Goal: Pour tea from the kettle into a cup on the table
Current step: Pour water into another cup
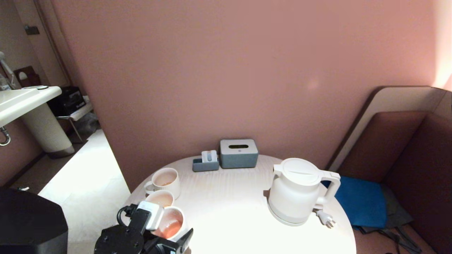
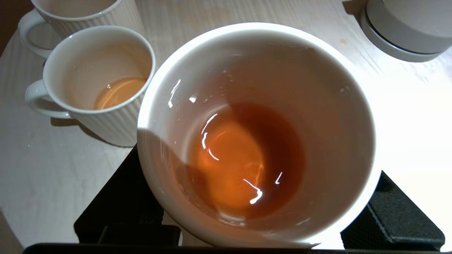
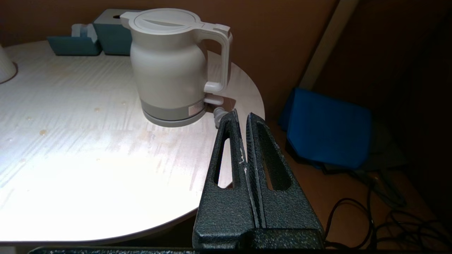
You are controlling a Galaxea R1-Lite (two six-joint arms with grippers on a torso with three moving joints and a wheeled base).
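Left pincer (image 2: 254, 225) pinches small smooth white cup (image 2: 254, 70) of orange-brown tea (image 2: 243, 162); only right wrist view shows right pincer (image 3: 241, 118), pressed together, off pale round counter's (image 3: 88, 148) edge near white electric kettle (image 3: 169, 70).

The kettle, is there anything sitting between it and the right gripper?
Nothing visible. The right gripper, fingers shut, sits off the table edge facing the kettle handle side; only the kettle's short plug lies near the fingertips.

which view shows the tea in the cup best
The left wrist view: it looks straight down into the cup, so the orange-brown tea fills its bottom. In the head view the left pincer partly hides the cup but a good patch of tea shows. The right wrist view misses it.
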